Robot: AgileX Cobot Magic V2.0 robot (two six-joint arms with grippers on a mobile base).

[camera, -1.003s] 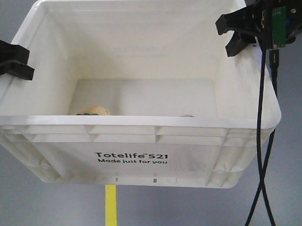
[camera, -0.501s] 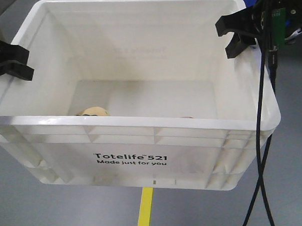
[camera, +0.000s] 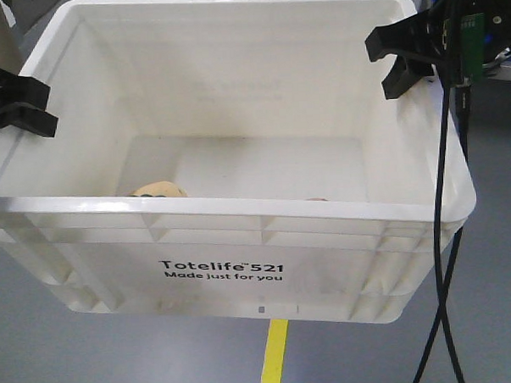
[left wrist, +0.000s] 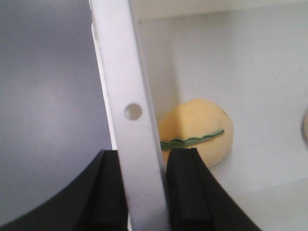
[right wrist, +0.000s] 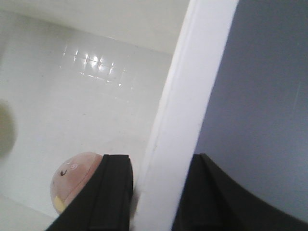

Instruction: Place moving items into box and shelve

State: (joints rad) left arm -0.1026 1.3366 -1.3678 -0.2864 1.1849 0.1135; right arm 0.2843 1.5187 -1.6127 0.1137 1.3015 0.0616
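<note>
As left fingers [left wrist: 186, 190] clamp box [camera: 239, 211] rim, toy [left wrist: 198, 137] just inside

left black two-finger gripper [camera: 40, 106] is pinched on one side wall of the white plastic crate [camera: 239, 207], right black two-finger gripper [camera: 386, 65] same on the opposite wall

Bright even light; glare on box [right wrist: 91, 62] floor; wrist views perhaps defocused.

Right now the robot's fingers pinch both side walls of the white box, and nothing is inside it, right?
Not quite. The fingers do pinch the white box, but it isn't empty: the left wrist view shows a cream-yellow toy food inside, the right wrist view a pinkish-brown toy food.
</note>
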